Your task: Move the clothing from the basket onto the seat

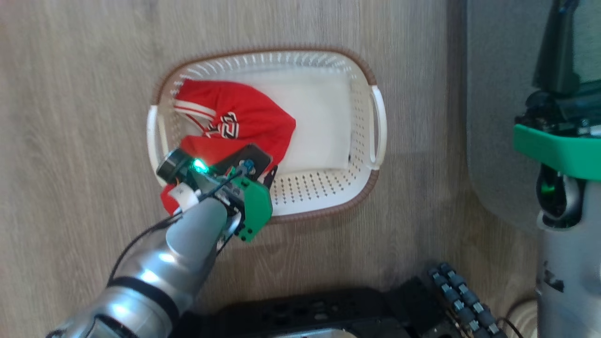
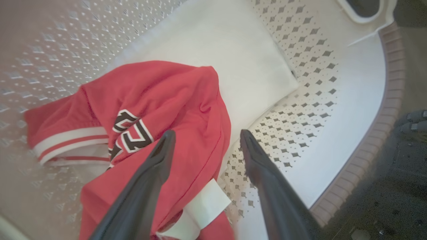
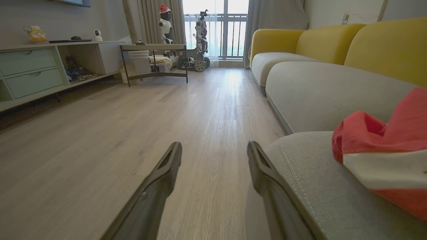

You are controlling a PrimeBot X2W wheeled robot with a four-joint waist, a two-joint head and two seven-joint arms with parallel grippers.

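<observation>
left gripper: my left gripper (image 2: pixel 206 133) hangs over the near-left part of the basket (image 1: pixel 324 209), fingers spread wide, nothing between them
left finger positions: one is over red fabric, the other over the perforated basket wall; can't tell if either touches
red jersey: the red jersey (image 1: pixel 239 122) is crumpled in the left half of the basket, with white stripes and a black-and-white print up; one bit hangs over the near-left rim
white label: the white label (image 2: pixel 206 203) is at the jersey's near edge, just beside my fingers
white pad: the white pad (image 1: pixel 314 117) is flat on the basket bottom, bare on the right, with the jersey partly on it
basket spot: on the wood floor (image 1: pixel 70 117), left of the seat
right gripper: my right gripper (image 3: pixel 215 145) is spread open and empty, low over the floor at the seat's edge
seat: the grey seat (image 3: pixel 310 173) is just right of my right fingers
red garment: the red garment (image 3: pixel 383 150) with a white stripe lies on the seat, apart from my fingers
</observation>
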